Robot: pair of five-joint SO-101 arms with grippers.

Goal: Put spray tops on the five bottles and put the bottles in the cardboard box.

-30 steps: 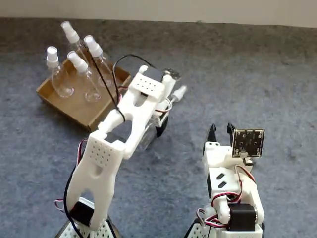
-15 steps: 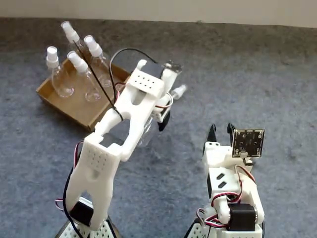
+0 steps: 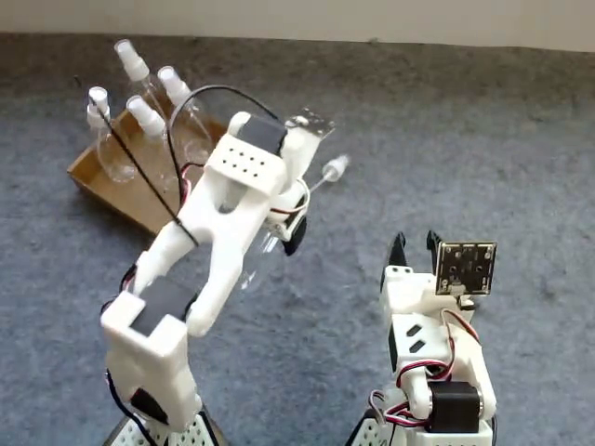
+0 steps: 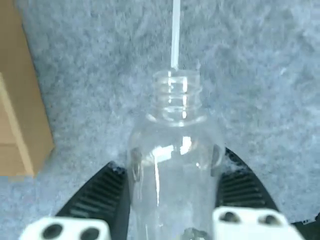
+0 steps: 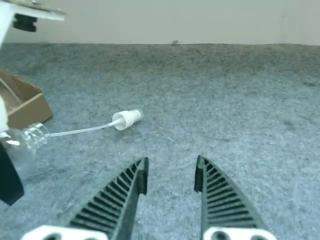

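White perforated plastic arms [image 3: 232,200] carry black servos [image 3: 456,406], red-and-white wires [image 3: 453,325], a black cable [image 3: 130,156] and black ribbed claws [image 5: 171,167].

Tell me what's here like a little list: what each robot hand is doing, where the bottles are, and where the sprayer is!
left gripper: shut on the open bottle, holding its body
open bottle: clear, no top on its neck
spray top: white, lying on the carpet, thin tube reaching the bottle's neck
right gripper: open, holding nothing
cardboard box: four capped bottles stand inside
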